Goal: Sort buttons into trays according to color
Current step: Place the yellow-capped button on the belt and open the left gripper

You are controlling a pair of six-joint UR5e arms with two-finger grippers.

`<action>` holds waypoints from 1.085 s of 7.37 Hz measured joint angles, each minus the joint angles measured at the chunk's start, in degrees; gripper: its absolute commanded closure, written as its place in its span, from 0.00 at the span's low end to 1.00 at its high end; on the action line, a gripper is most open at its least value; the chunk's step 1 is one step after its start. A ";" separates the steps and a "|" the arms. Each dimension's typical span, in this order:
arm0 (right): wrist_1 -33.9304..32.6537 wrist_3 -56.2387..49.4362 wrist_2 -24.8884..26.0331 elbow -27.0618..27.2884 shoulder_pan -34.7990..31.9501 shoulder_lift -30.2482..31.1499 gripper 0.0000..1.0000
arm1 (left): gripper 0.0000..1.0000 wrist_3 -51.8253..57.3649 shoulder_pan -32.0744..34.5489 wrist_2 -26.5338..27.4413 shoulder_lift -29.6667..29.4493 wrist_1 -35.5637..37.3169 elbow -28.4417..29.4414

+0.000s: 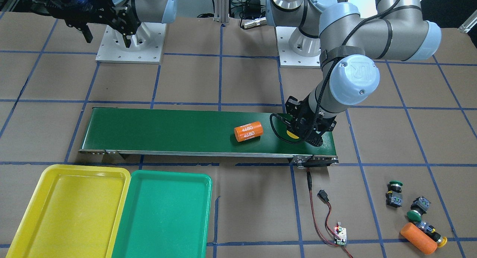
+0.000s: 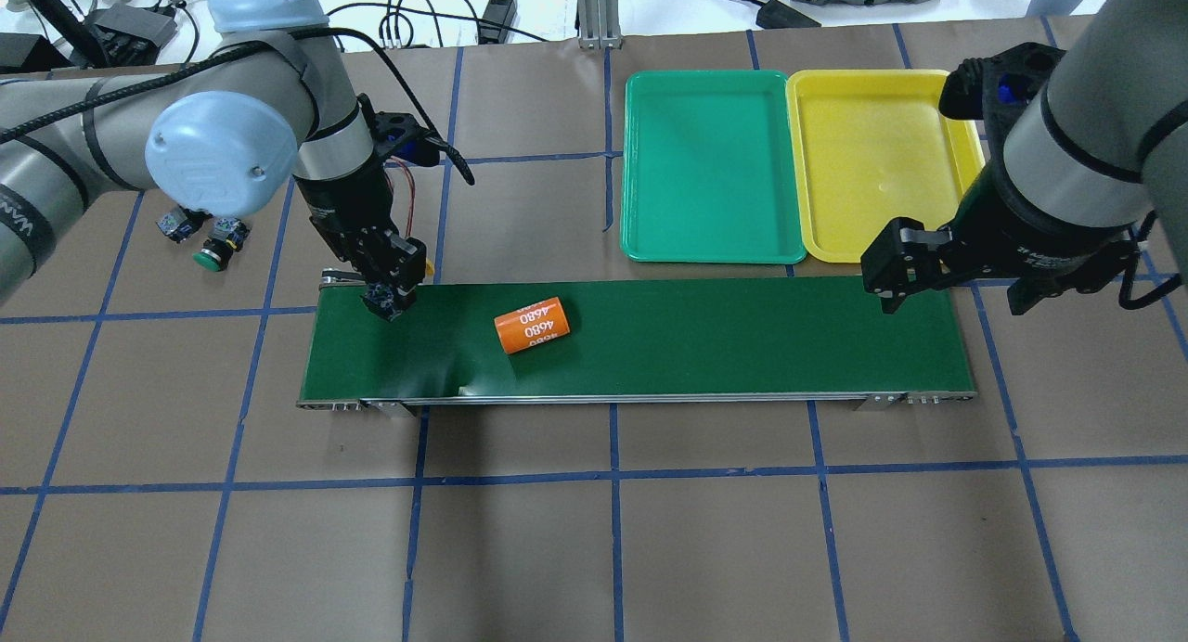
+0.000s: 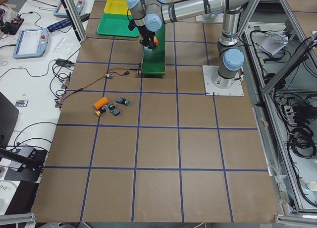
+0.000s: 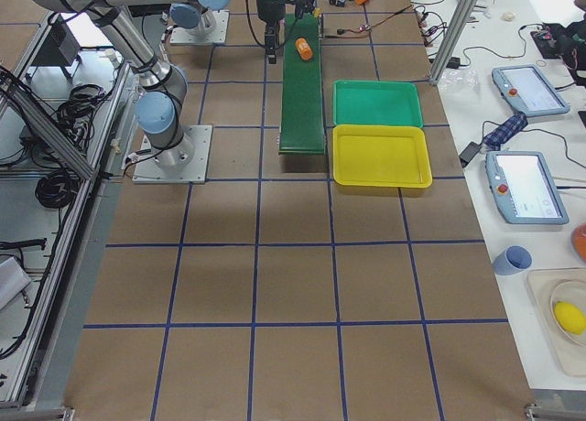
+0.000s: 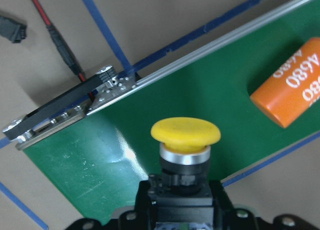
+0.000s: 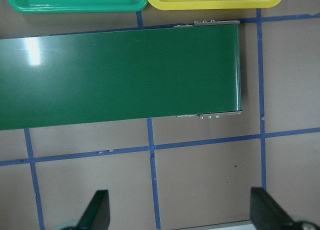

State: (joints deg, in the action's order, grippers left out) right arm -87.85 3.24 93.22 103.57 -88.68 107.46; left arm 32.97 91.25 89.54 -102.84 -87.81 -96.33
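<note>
My left gripper point(image 2: 388, 301) is shut on a yellow button point(image 5: 185, 133) and holds it low over the left end of the dark-green conveyor belt point(image 2: 696, 345). The button's yellow cap point(image 1: 293, 135) shows under the gripper. Two green buttons point(image 1: 395, 187) point(image 1: 415, 211) and a second yellow button point(image 1: 434, 233) lie on the table past the belt's end. The green tray point(image 2: 710, 178) and the yellow tray point(image 2: 877, 160) sit side by side beyond the belt, with nothing in them. My right gripper point(image 2: 956, 285) is open and empty above the belt's right end, its fingers point(image 6: 95, 212) wide apart.
An orange "4680" cylinder point(image 2: 532, 325) lies on the belt to the right of my left gripper. A second orange cylinder point(image 1: 417, 238) lies beside the loose buttons. Red-black wires and a small circuit board point(image 1: 340, 235) lie near the belt's left end.
</note>
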 measured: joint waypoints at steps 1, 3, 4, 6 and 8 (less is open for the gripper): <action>-0.02 0.00 -0.03 0.27 0.00 0.15 0.00 | 1.00 2.89 1.04 0.23 0.94 0.67 -1.58; -0.03 -0.01 -0.06 0.45 0.00 0.39 0.00 | 1.00 6.55 1.22 0.61 1.02 4.15 -2.88; -0.04 -0.03 -0.08 0.48 0.00 0.46 0.00 | 1.00 7.62 -0.15 0.72 0.38 6.47 -3.28; -0.04 0.00 -0.08 0.51 0.00 0.54 0.00 | 1.00 16.50 -3.46 0.87 0.13 9.25 -6.87; -0.04 0.01 -0.06 0.56 0.00 0.54 0.00 | 1.00 19.65 -4.74 1.21 -0.18 15.21 -10.35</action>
State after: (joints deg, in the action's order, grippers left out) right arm -87.89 3.25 93.16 104.13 -88.68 108.00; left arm 52.62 86.51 90.75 -103.02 -72.60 -106.67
